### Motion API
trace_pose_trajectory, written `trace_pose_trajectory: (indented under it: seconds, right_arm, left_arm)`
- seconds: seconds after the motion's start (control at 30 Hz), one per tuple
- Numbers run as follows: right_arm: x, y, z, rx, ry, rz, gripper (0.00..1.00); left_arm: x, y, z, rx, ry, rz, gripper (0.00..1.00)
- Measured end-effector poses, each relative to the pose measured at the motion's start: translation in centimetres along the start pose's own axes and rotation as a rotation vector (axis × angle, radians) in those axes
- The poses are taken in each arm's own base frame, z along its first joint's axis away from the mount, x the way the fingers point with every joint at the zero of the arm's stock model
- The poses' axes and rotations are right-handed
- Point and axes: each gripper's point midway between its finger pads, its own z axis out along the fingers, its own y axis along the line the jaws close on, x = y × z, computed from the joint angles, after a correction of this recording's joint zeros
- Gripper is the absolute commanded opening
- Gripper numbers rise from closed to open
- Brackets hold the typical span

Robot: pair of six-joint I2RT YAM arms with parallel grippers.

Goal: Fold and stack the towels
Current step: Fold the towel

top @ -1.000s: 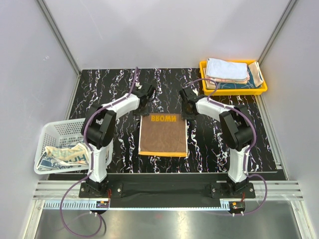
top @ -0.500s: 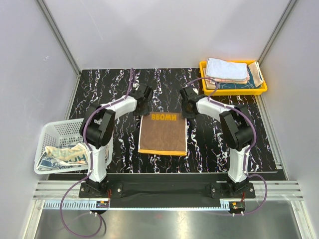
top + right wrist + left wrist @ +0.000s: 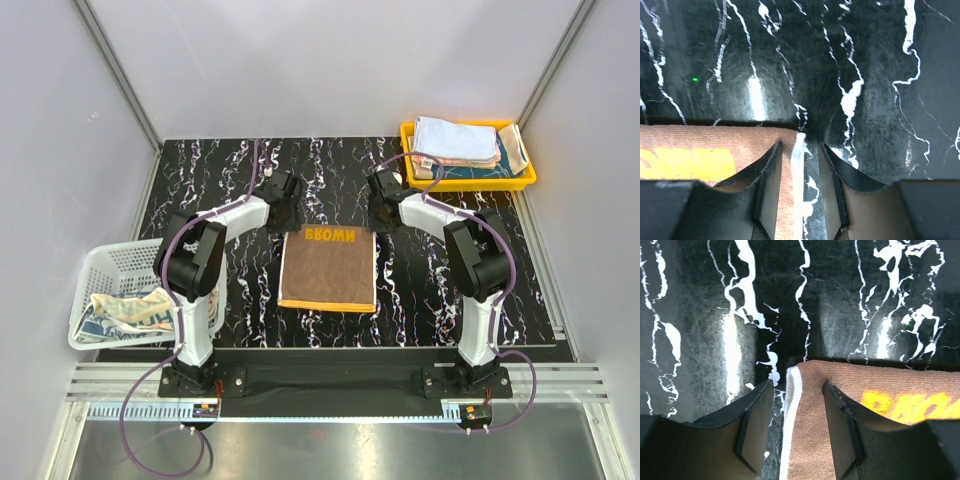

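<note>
**Left tool (image 3: 798,385) and right tool (image 3: 800,145): both open, nothing held**

Left tool: jaws stand wide apart, straddling the far left corner of the brown terry rectangular towel with yellow lettering (image 3: 328,275). The towel's pale side hem (image 3: 791,415) runs up the gap between the jaws. The cloth lies flat there and is not pinched.

Right tool: jaws are set narrower but clearly apart, over the towel's far right corner. The gap shows the pale hem with a strip of bare surface beside it. No grip on the cloth.

Towel position: flat on the black worktop with white marble veining (image 3: 200,180), midway between the two arms. The lettered edge lies away from the arm bases. An orange-yellow border (image 3: 327,305) runs along the near edge.

Far right corner: the yellow plastic tray (image 3: 470,184) holds a stack of folded towels (image 3: 462,158), with a plain white towel (image 3: 455,138) on top.

Near left edge: the white mesh basket (image 3: 125,258) holds a crumpled striped towel (image 3: 130,312), well apart from both tools.
</note>
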Motion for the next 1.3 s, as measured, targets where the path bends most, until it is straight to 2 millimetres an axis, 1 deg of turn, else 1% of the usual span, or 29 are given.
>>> trace_pose_trajectory:
  seconds: [0.17, 0.37, 0.63, 0.93, 1.07, 1.13, 1.3]
  right_arm:
    - [-0.4, 0.6, 0.0, -0.027, -0.014, 0.002, 0.41]
    - [-0.6, 1.1, 0.0, -0.054, -0.017, 0.0, 0.34]
    - [-0.5, 1.0, 0.3, -0.054, -0.015, -0.001, 0.3]
    - [-0.3, 0.8, 1.0, -0.053, -0.014, -0.004, 0.3]
    - [-0.4, 0.8, 1.0, -0.058, -0.016, -0.001, 0.29]
    - [-0.5, 0.8, 1.1, -0.059, -0.017, 0.0, 0.26]
    - [-0.6, 0.8, 1.2, -0.06, -0.022, 0.002, 0.23]
  left_arm:
    - [-0.2, -0.3, 0.1, 0.026, -0.009, -0.013, 0.51]
    - [-0.5, -0.1, 0.2, 0.04, -0.01, -0.028, 0.51]
    - [-1.0, 0.6, 0.3, 0.036, -0.015, -0.046, 0.49]
    - [-1.2, 0.6, 0.4, 0.05, -0.017, -0.061, 0.46]
    - [-1.1, 0.5, 0.6, 0.055, -0.011, -0.065, 0.43]
    - [-1.2, 0.3, 0.7, 0.06, -0.017, -0.069, 0.39]
    - [-1.5, 0.2, 0.9, 0.069, -0.026, -0.074, 0.32]
